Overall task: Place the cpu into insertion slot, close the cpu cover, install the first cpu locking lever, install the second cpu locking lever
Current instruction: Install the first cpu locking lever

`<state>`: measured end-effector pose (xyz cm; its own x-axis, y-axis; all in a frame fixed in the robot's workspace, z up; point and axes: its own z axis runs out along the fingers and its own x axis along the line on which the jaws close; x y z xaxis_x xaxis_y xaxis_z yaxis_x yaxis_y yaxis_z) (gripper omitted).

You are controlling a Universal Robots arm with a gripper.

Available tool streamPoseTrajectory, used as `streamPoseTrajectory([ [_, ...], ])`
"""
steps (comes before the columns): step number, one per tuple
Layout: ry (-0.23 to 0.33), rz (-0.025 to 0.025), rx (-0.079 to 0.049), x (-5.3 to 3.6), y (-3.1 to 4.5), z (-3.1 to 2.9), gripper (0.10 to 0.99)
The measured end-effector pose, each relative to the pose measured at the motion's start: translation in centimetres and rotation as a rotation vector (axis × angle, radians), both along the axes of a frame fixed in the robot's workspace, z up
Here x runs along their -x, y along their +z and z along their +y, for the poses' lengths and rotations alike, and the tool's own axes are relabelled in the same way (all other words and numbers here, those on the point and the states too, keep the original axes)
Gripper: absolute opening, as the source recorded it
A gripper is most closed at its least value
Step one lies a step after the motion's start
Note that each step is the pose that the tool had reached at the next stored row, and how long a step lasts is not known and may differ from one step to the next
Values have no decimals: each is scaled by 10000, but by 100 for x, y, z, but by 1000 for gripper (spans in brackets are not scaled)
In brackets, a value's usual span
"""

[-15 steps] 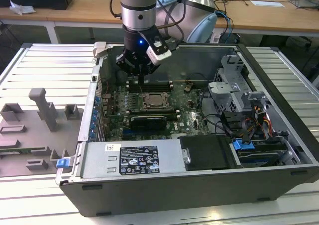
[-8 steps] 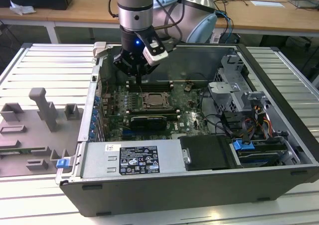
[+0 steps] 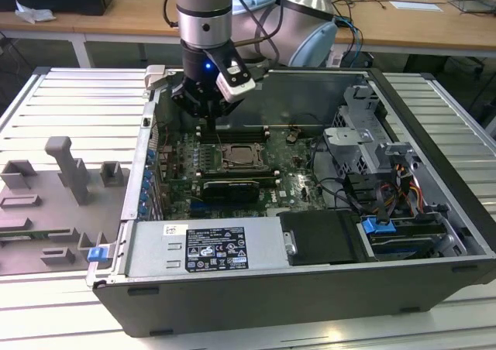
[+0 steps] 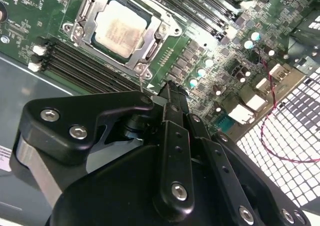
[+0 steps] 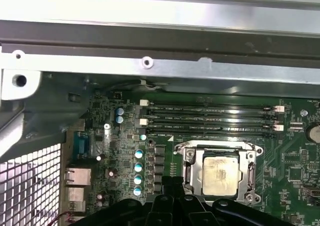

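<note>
Hovering near cpu [image 5: 220,175] seated under cpu cover [image 5: 189,168], claw [image 4: 170,88] pinched together, empty, its body cropped.

There was one cpu [image 5: 220,175], one cpu cover [image 5: 192,176], eight long memory slots [image 5: 210,117] and one open computer case [image 3: 256,303].

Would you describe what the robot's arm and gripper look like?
The arm is a silver-grey tube with black bands, a glowing blue light at the wrist and black cables alongside. A white box sits on its side. The gripper is black, built of linked plates with silver screw heads.
</note>
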<state>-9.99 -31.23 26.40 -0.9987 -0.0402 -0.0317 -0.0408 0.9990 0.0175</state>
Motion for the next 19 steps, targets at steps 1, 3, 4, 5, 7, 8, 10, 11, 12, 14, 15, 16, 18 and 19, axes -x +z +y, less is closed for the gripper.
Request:
streamPoseTrajectory([
  [1, 0, -1, -1, 12, -3, 0, 106],
  [3, 0, 0, -1, 22, -5, 1, 106],
  [4, 0, 0, 1, 26, -8, 3, 106],
  [5, 1, 1, 0, 29, -10, 7, 106],
  [7, 1, 0, 0, 39, -15, 20, 106],
  [8, 0, 0, 0, 49, -19, 38, 106],
  [10, 0, 0, 0, 74, -22, 65, 106],
  [11, 0, 0, 0, 79, -24, 79, 106],
  [12, 1, -1, 0, 84, -26, 99, 106],
  [14, 0, 0, 0, 93, -30, 137, 106],
  [15, 0, 0, 1, 95, -33, 157, 106],
  [16, 0, 0, 1, 95, -35, 168, 106],
  [18, 0, 1, 1, 95, -39, 185, 106],
  [19, 1, 1, 1, 95, -39, 189, 106],
])
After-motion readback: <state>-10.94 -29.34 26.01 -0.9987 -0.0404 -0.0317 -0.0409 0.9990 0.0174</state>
